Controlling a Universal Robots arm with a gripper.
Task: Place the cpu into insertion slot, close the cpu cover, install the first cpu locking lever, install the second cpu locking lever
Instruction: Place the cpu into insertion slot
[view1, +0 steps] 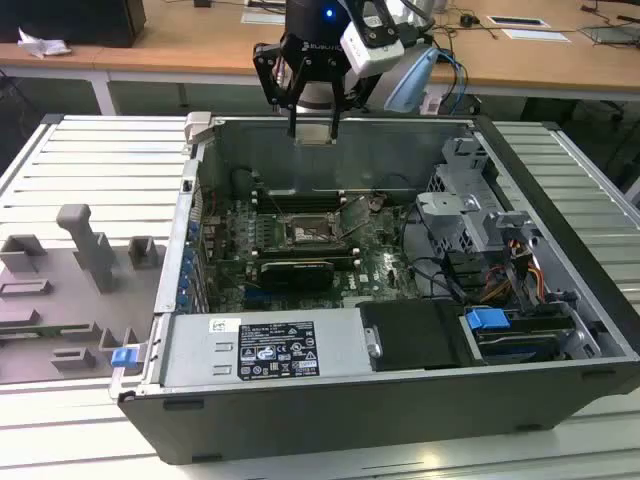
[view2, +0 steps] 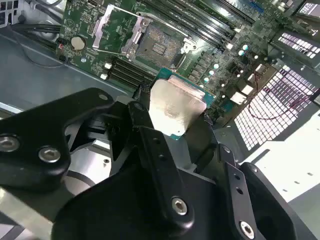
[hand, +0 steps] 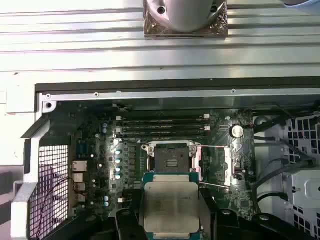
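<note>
**CPU held in the air, socket bare below**

We begin with the slatted metal table (view1: 100, 160), which carries an open computer case (view1: 400, 420) lying on its side. A grey fixture tray (view1: 70, 290) sits at the exterior view's left, just beside the case. Inside the case lies the green motherboard (view1: 380, 262), with a labelled power supply (view1: 265, 347) along the near wall.

In the exterior view we see the gripper (view1: 314, 128) hanging above the case's far wall, well apart from the board. Its black fingers (view2: 145, 125) are clamped on the cpu (view1: 315, 137), one on each side of the chip. In both wrist views the cpu (view2: 175, 107) shows its pale silvery top (a green edge peeks out around it), and it lies flat between the fingers.

On the board, the cpu cover (hand: 227, 165) is swung open and lies just beside the insertion slot (hand: 171, 159). The slot (view2: 159, 45) is uncovered, its square bed of contacts plain to us, with nothing seated in it. In the first wrist view the cpu (hand: 170, 205) appears just next to the slot, though it is not touching it.

A round coin battery (hand: 236, 131) sits near the open cover.
</note>
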